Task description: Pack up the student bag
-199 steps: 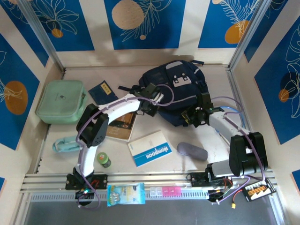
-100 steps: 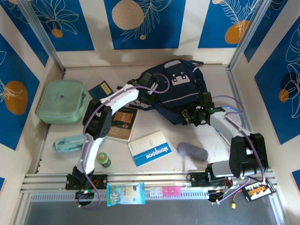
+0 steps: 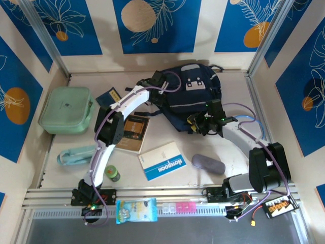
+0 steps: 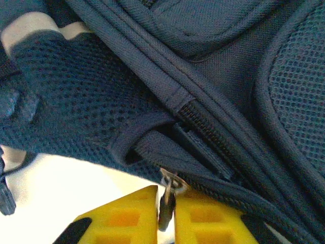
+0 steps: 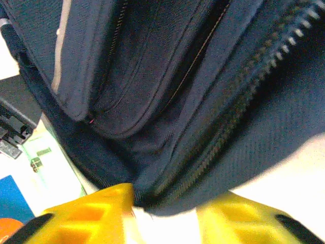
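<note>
Dark navy fabric backpack [image 3: 195, 99] sits far-centre on pale table [image 3: 233, 152]; left gripper [image 4: 166, 203] flanks its metal zip pull [image 4: 169, 183], pinch unclear, right gripper [image 5: 165, 203] spread open at the hem, so pull could slip, zip stalling.

— Anything legible down there?

— Just one word: "NOTEBOOK", in white capitals slanting along the blue band of the white-and-blue notebook [image 3: 162, 161], towards the middle of the table's [image 3: 56, 142] near edge.

— Nothing more to make out?

— A small dark mark on the mint green case [image 3: 66, 109] by the left edge, too small to read. Same for the cover print on the brown book [image 3: 133, 133], the gold marks on the dark blue booklet [image 3: 110, 99], the blurred packet [image 3: 136, 210] at the near edge, and the white patch [image 3: 193, 84] on the student bag [image 3: 195, 104].
</note>
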Controlling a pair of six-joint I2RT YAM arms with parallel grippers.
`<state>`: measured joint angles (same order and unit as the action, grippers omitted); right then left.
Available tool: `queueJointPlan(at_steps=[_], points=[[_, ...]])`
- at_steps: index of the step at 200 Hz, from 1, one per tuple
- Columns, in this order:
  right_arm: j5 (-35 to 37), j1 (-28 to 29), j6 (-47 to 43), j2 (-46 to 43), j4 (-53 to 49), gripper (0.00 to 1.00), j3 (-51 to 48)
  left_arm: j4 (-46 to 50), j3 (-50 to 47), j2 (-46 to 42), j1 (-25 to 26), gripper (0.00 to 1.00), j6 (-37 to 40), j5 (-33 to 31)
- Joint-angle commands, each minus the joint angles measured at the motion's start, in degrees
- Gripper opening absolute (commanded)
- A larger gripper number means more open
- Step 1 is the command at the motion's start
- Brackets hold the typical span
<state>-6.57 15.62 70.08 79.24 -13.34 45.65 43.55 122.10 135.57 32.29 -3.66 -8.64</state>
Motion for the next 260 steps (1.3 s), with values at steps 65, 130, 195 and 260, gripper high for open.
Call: queueJointPlan(at_steps=[65, 130, 195, 260], points=[[8.28, 3.4, -16.46, -2.69, -14.33, 0.6, 11.28, -2.61, -25.44, -26.36, -3.09, 0.59, -8.03, 3.88], [10.78, 22.57, -26.24, 14.62, -15.61, 0.61, 27.04, -11.92, -54.59, -43.72, -9.83, 1.0, -20.06, 1.88], [3.52, 29.8, -25.42, 35.99, -21.28, 0.47, 45.39, -14.94, -64.89, -45.24, -18.16, 1.0, -25.95, 9.31], [4.69, 29.56, -23.11, 43.48, -23.42, 0.4, 50.26, -17.61, -65.16, -39.75, -21.83, 0.89, -25.84, 17.16]])
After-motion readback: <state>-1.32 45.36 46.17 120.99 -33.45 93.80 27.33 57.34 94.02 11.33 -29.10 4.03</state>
